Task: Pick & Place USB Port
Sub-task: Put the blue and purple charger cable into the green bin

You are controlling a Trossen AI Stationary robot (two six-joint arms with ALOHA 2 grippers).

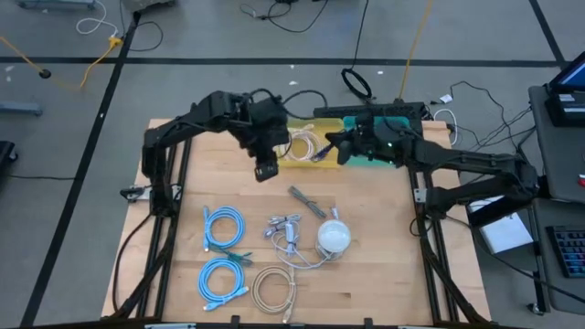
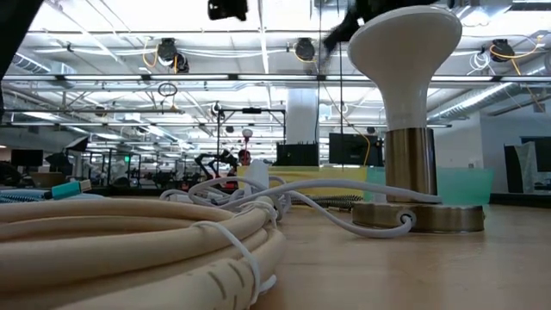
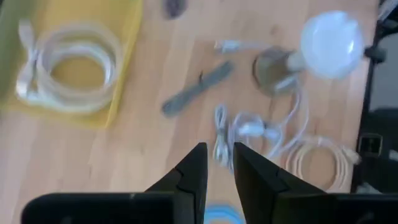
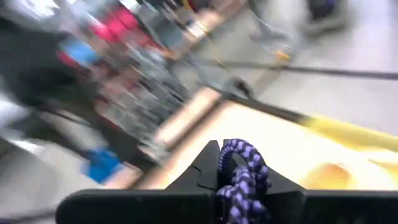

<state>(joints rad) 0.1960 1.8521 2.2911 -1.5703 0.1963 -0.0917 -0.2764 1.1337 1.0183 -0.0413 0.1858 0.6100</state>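
Right claw [image 4: 239, 177] pinching a purple braided cable [image 4: 244, 171] over the yellow tray [image 1: 302, 146]; left claw [image 3: 219, 168] slightly spread, empty, arm raised above the desk [image 1: 384, 274]

Four cams, one table [image 1: 366, 274]
Overhead looks down at an angle; low cam sits by the white lamp [image 2: 405, 103], shared with left wrist.

Two trays [image 1: 306, 149] are set side by side at the table's [image 1: 366, 283] far edge; a coiled cable [image 1: 304, 146] is held in the left one; a lamp [image 1: 334, 238] is placed near the table's middle; three cable coils [image 1: 224, 226] are laid to its left.
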